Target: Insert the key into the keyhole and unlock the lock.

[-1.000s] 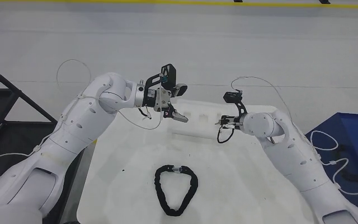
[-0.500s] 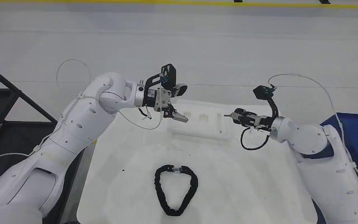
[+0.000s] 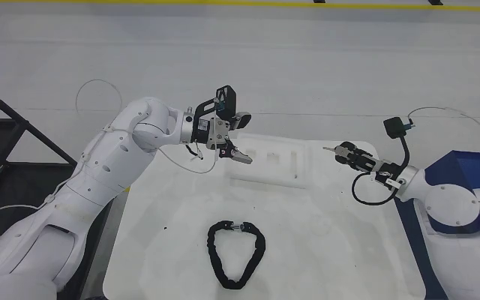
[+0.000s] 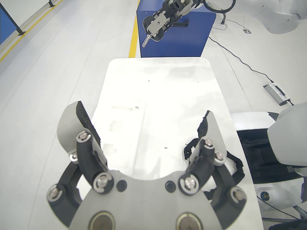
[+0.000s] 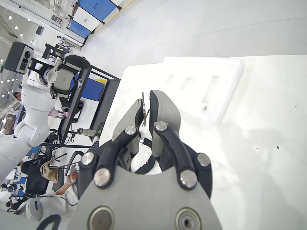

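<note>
Gripping key (image 4: 145, 41) in clenched right jaws, well apart from chain lock (image 3: 238, 226) on counter (image 3: 322, 247), with released left jaws hovering nearer.

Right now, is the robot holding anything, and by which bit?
The fingers of the right gripper pinch the key by its flat head; the left gripper holds nothing.

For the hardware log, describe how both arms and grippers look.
Left arm and right arm: smooth white shells, looping cables. Left gripper and right gripper: grey metal fingers, black ribbed pads, black linkages, silver screws, black wrist cameras.
</note>
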